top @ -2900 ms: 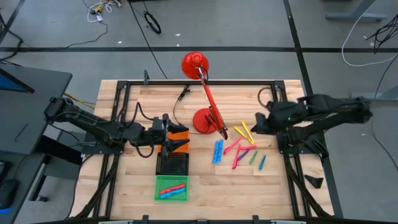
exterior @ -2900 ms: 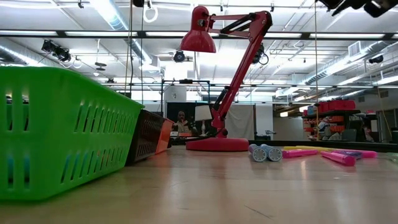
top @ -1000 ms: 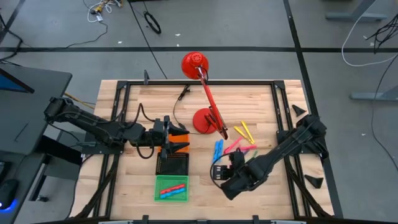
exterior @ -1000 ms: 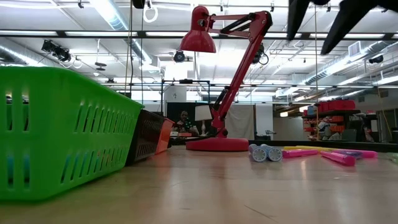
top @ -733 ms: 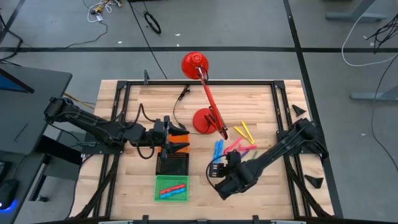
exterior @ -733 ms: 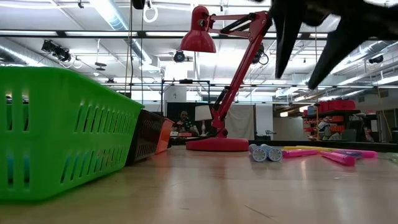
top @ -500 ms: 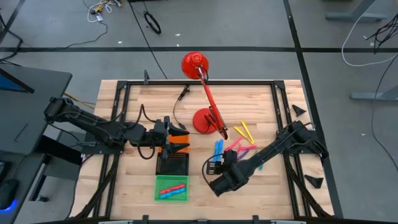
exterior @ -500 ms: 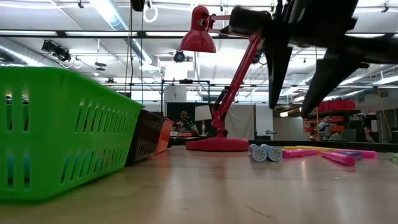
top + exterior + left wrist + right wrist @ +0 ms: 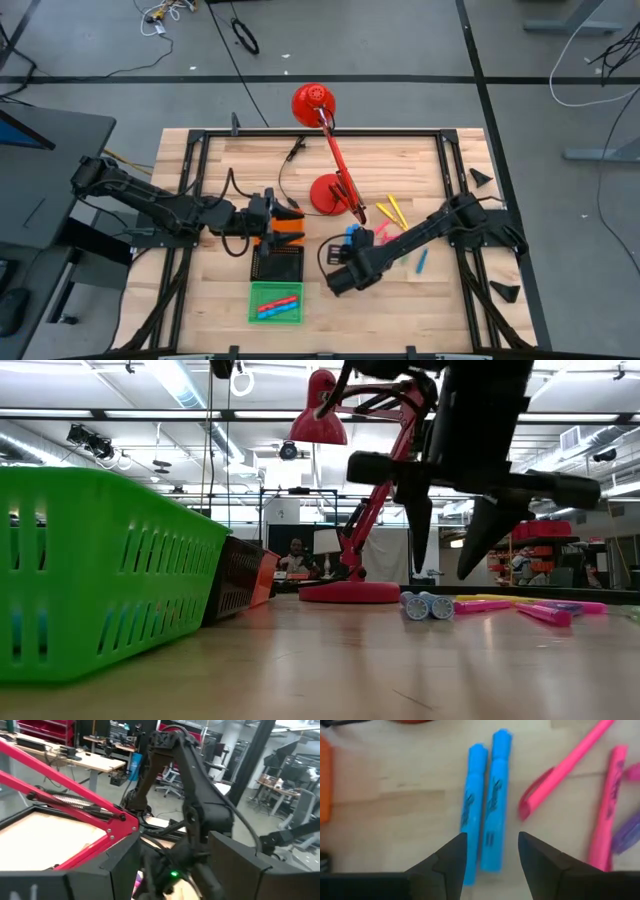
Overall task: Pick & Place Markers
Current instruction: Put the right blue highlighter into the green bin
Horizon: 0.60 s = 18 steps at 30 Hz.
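Note:
Two blue markers (image 9: 485, 810) lie side by side on the wooden table, their ends facing the low view (image 9: 425, 605). Pink markers (image 9: 375, 235), yellow ones (image 9: 393, 210) and a few more (image 9: 420, 262) lie scattered to their right. My right gripper (image 9: 492, 840) hovers open just above the near end of the blue pair, slanting down; in the low view its fingers (image 9: 420, 540) hang clear of the table. My left gripper (image 9: 290, 222) waits open and level over the orange tray, nothing between its fingers (image 9: 120, 860).
A red desk lamp (image 9: 330, 150) stands behind the markers, its base (image 9: 330, 192) close to the blue pair. An orange tray (image 9: 288, 238), a black tray (image 9: 277, 263) and a green tray (image 9: 275, 302) holding blue and red markers line up on the left.
My right gripper has swung toward the table's left edge and toward the near edge, come down and tipped more steeply, ending over the blue markers. Its fingers have stayed open. The markers have not moved.

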Available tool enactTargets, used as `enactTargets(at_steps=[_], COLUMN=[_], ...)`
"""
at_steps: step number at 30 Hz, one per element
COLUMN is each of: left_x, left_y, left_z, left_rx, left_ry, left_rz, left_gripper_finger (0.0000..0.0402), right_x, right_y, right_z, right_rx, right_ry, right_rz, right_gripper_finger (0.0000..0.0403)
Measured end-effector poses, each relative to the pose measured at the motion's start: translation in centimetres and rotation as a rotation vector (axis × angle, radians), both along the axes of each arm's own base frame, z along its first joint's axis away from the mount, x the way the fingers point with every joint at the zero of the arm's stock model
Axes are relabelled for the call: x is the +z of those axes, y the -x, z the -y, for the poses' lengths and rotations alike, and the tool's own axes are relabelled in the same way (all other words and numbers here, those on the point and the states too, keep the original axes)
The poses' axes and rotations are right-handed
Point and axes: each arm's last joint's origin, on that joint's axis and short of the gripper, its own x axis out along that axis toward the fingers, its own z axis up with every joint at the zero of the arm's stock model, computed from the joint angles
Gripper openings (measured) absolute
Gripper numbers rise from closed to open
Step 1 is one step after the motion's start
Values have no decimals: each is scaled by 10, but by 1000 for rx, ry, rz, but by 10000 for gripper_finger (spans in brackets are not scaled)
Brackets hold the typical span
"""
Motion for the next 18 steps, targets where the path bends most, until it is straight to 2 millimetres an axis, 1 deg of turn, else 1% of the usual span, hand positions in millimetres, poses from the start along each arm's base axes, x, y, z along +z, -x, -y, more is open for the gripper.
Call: enactTargets(at_steps=[6,12,18], left_x=[0,0,0], left_y=[0,0,0], left_z=[1,1,1], left_rx=[-24,-24,-24], left_ry=[-1,-1,-1], left_rz=[-2,-2,-1], left_gripper_finger=[236,236,236], right_x=[0,-3,-16], right_y=[-3,-3,1], right_z=[5,4,5], right_rx=[1,5,-7], right_ry=[2,-7,-38], right_rz=[1,-7,-9], right_gripper_finger=[181,181,181])
